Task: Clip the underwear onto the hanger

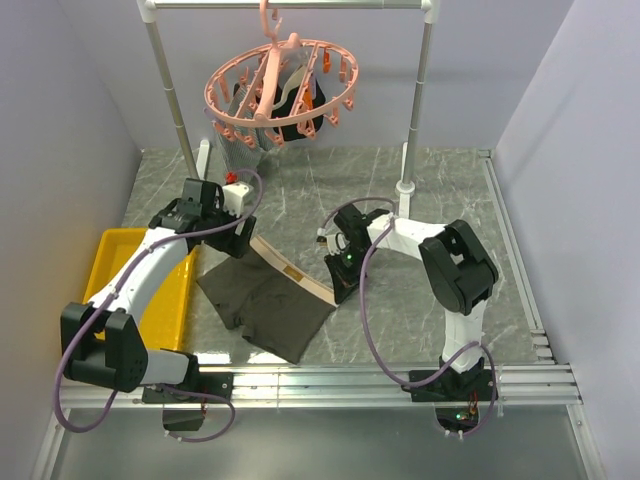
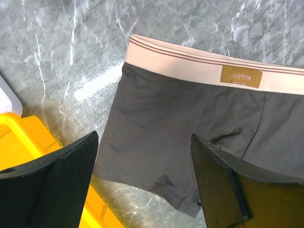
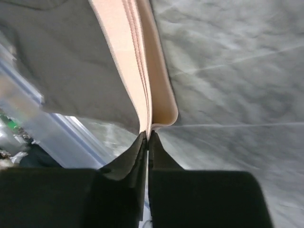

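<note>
Underwear [image 2: 156,123]: matt dark grey-brown knit cloth, soft, lightly creased. Its waistband [image 2: 190,59]: beige elastic with fine ribbed stripes and a sewn tan woven label [image 2: 241,76]. Worktop [image 1: 450,190]: grey marble-look, smooth, faint sheen with a glare patch. Hanger [image 1: 272,72]: smooth salmon plastic. Rail [image 1: 350,4]: white tube, looks like painted metal. Bin [image 1: 112,258] at left edge: glossy yellow plastic. Left gripper [image 2: 143,137] fingers [image 2: 61,185]: matt black plastic.

Your top view looks down on the whole surface [image 1: 455,190]; both wrist views, apparently very near, share the underwear [image 2: 180,123].
</note>
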